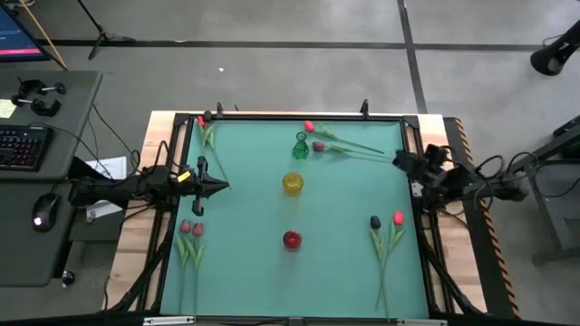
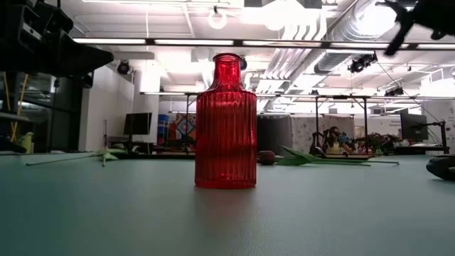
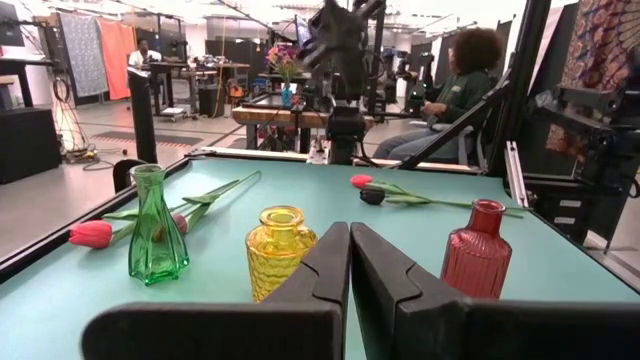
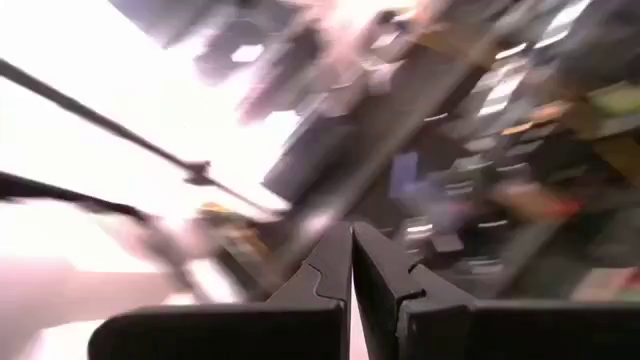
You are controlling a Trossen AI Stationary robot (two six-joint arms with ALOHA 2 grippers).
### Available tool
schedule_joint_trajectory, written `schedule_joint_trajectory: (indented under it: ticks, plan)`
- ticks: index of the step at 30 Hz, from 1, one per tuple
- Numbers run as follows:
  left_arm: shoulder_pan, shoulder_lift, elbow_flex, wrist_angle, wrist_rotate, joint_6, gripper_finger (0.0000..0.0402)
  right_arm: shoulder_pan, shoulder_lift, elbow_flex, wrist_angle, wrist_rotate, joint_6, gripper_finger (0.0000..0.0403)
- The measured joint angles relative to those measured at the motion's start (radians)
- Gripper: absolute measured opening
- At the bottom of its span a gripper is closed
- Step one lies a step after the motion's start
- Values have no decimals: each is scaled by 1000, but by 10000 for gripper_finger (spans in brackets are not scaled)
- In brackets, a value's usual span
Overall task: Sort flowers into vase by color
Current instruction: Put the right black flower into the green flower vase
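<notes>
**Both arms at the table edges, nothing gripped**

Your left gripper [image 1: 220,186] sits at the 9 o'clock edge of the table [image 1: 344,272], its fingers [image 3: 325,262] pressed together and holding nothing. Your right gripper [image 1: 399,160] sits at the 3 o'clock edge, raised; its fingers [image 4: 335,262] are likewise closed and empty.

Nearest you, at 6 o'clock from centre, stands the red vase [image 1: 291,239]. The yellow vase [image 1: 292,183] stands at centre. The green vase [image 1: 301,145] stands at 12 o'clock.

Flowers lie flat on the table in four groups:
- two pink [image 1: 190,230] at 8 o'clock
- one dark [image 1: 375,222] and one red [image 1: 397,218] at 4 o'clock
- one red [image 1: 201,121] and one dark at 10 o'clock
- one red [image 1: 309,126] and one dark [image 1: 318,146] just beside the green vase.
</notes>
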Motion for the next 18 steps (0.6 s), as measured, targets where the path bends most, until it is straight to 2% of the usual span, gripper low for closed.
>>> schedule_joint_trajectory:
  ticks: [2, 5, 7, 9, 12, 14, 16, 18]
  plan:
    - [0, 0, 0, 0, 0, 0, 0, 9, 107, 33, 42, -157, 71, 0]
    - [0, 0, 0, 0, 0, 0, 0, 57, 283, 130, -58, -400, 163, 0]
    - [0, 0, 0, 0, 0, 0, 0, 100, 378, 222, -253, -529, 196, 0]
    - [0, 0, 0, 0, 0, 0, 0, 147, 455, 329, -543, -611, 206, 1]
    - [0, 0, 0, 0, 0, 0, 0, 244, 560, 478, -1014, -649, 195, 9]
    - [0, 0, 0, 0, 0, 0, 0, 318, 629, 547, -1247, -644, 215, 24]
    - [0, 0, 0, 0, 0, 0, 0, 391, 689, 585, -1374, -614, 268, 45]
    - [0, 0, 0, 0, 0, 0, 0, 451, 743, 597, -1410, -571, 363, 72]
